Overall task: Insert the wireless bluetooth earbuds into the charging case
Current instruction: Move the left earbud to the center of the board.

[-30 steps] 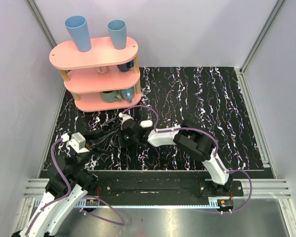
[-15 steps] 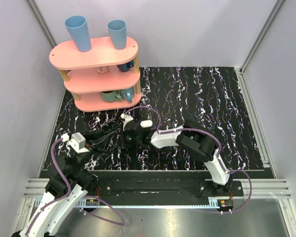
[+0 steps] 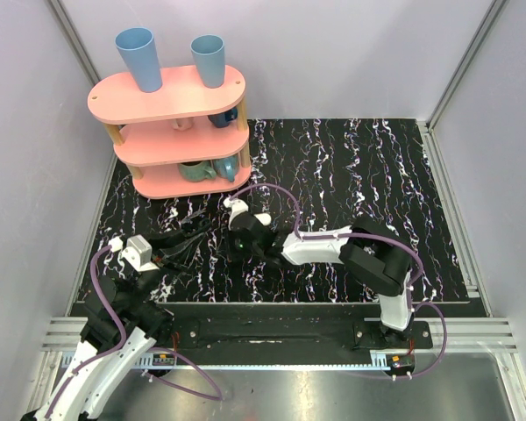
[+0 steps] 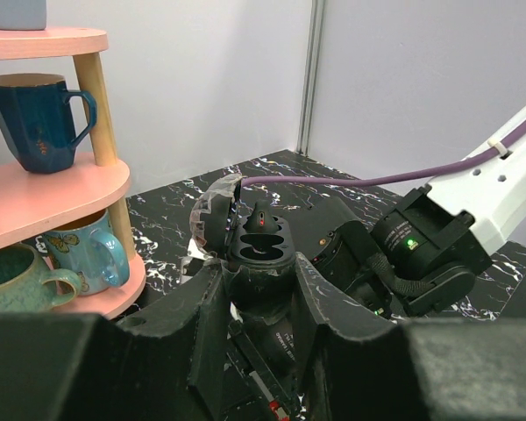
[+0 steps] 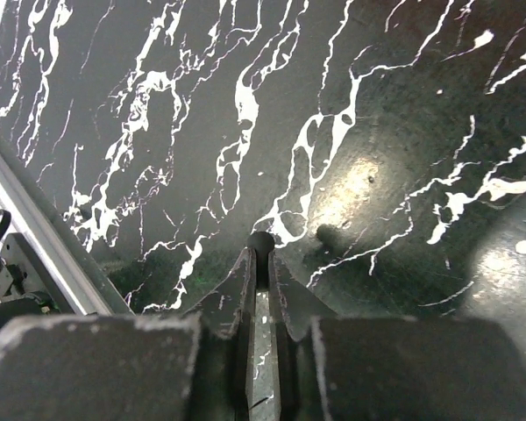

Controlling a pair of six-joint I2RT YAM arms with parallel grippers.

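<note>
In the left wrist view the charging case (image 4: 256, 246) is black, not white. It stands upright between my left gripper's (image 4: 259, 289) jaws, which are shut on its lower half. Its lid is swung open to the left and two dark wells show, one with a red light. I cannot tell whether an earbud lies in a well. My right gripper (image 5: 261, 254) is closed on a small black rounded earbud (image 5: 261, 242) at its fingertips, just above the marbled tabletop. From above, the right gripper (image 3: 242, 251) hangs a short way right of the left gripper (image 3: 195, 235).
A pink three-tier shelf (image 3: 171, 132) with mugs and two blue cups stands at the back left, and its mugs (image 4: 35, 114) show close beside the case. An aluminium rail (image 3: 280, 338) runs along the near table edge. The right arm's wrist (image 4: 425, 246) is just behind the case.
My right gripper has drawn away to the right from the case, and its jaws have narrowed onto the earbud. The left arm and the case have not moved.
</note>
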